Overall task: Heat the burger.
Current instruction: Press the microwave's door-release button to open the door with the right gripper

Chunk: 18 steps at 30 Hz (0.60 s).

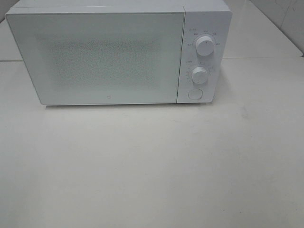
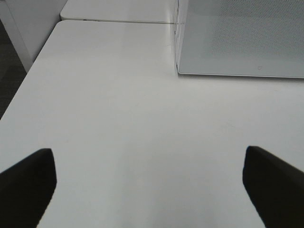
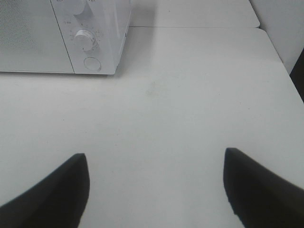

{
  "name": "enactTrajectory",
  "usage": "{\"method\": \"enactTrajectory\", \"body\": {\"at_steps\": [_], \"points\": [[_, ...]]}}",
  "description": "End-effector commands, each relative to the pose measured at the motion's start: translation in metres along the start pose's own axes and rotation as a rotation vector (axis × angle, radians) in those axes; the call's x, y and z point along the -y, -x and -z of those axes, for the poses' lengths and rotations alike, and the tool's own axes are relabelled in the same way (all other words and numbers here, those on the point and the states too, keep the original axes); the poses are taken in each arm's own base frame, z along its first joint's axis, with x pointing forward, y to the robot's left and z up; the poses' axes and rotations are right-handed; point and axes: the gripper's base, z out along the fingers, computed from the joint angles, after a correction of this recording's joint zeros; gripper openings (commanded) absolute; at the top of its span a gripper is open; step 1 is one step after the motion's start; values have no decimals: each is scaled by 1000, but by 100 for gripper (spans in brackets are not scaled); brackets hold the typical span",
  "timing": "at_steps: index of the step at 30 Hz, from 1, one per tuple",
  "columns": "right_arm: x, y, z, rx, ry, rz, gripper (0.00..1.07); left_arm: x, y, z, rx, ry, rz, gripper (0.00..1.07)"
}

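Note:
The burger is not in view in any frame. A white microwave (image 1: 114,52) stands at the back of the white table with its door shut; it also shows in the left wrist view (image 2: 242,38) and the right wrist view (image 3: 61,35). Two round knobs (image 1: 204,45) and a round button (image 1: 195,94) sit on its right panel. My left gripper (image 2: 149,183) is open and empty above the bare table, left of the microwave's front. My right gripper (image 3: 154,183) is open and empty above the table, right of the microwave. Neither gripper shows in the high view.
The white table (image 1: 152,166) stretches in front of the microwave. A seam to a second tabletop (image 2: 114,12) runs behind. The table's left edge (image 2: 28,76) and right edge (image 3: 285,71) drop to a dark floor.

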Motion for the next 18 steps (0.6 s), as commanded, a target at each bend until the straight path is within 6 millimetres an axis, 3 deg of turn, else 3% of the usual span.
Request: {"method": "enactTrajectory", "body": {"at_steps": [1, 18], "points": [[0, -3, 3, 24, -5, -13, 76, 1, -1, 2, 23, -7, 8, 100], [0, 3, 5, 42, -1, -10, 76, 1, -1, 2, 23, -7, 8, 100]]}}
